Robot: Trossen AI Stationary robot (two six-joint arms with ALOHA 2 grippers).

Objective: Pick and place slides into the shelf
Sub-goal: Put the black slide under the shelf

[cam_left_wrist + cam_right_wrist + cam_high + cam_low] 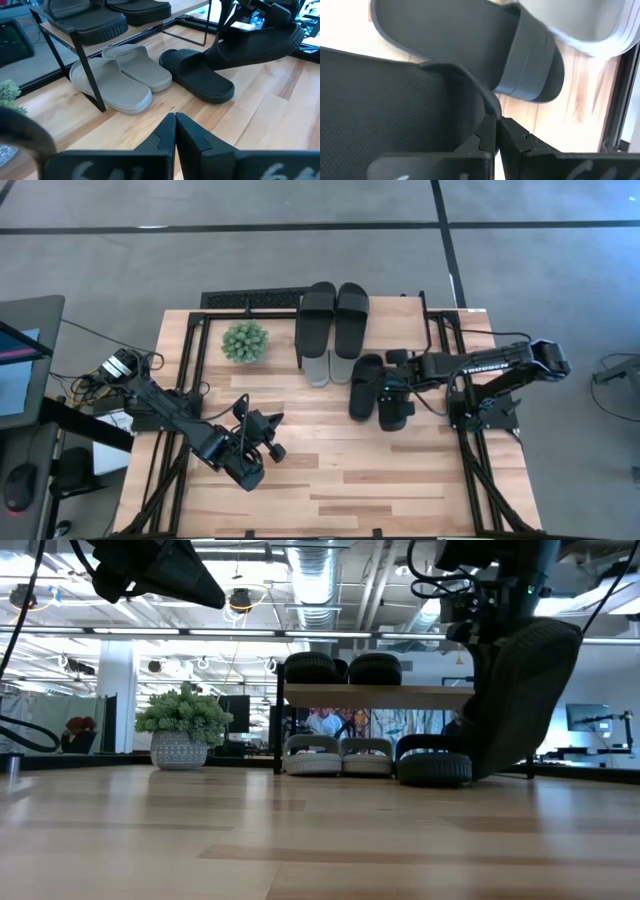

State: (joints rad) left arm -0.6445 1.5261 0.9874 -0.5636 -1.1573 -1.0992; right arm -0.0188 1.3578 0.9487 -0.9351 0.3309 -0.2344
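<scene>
Right hand (pixel 495 125) is pinched shut on a black slide (pixel 525 690), being held tilted in low view. Left hand (pixel 175 125) is closed, empty. Shelf (pixel 380 695) near far worktop edge.

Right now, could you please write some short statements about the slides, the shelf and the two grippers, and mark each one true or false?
1. Two black slides lie on top of the shelf. True.
2. The grey slides sit under the shelf board. True.
3. The right gripper is open and empty. False: it is shut on a tilted black slide.
4. The left gripper holds a slide. False: it is shut on nothing.
5. The plant stands on the shelf. False: it stands on the table, beside it.
</scene>
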